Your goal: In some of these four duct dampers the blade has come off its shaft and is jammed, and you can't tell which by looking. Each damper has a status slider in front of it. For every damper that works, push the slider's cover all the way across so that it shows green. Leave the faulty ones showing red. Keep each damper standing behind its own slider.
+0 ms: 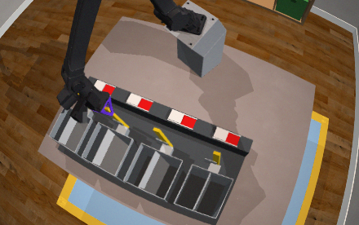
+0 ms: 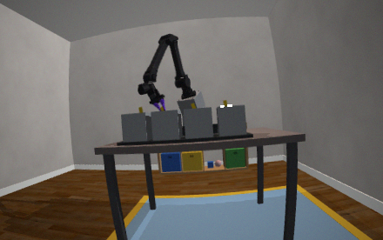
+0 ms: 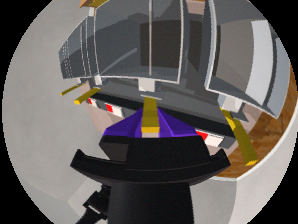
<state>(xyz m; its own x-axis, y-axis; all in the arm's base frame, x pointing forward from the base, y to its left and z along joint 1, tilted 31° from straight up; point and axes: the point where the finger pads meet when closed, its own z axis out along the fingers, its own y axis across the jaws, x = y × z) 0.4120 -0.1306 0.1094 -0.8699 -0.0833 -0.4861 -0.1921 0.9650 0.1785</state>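
Note:
My gripper (image 1: 108,107) (image 2: 161,104) (image 3: 150,111) has purple fingertips. It is shut on the yellow handle (image 1: 118,118) (image 3: 150,107) of the second damper (image 1: 108,148) (image 2: 165,125) from the left in the top view. That handle leans left. The first damper (image 1: 71,131) is partly under the wrist. The third damper (image 1: 152,171) has an angled handle (image 1: 163,136); the fourth damper (image 1: 204,191) has an upright-looking handle (image 1: 216,157). All four sliders (image 1: 108,90) (image 1: 144,104) (image 1: 188,121) (image 1: 232,138) show red, with white beside the red.
The grey robot pedestal (image 1: 201,50) stands behind the slider row. The dampers stand close together on one dark base, with the slider rail (image 1: 161,111) running behind their handles. The first damper's handle (image 3: 240,137) is close beside the gripper in the wrist view.

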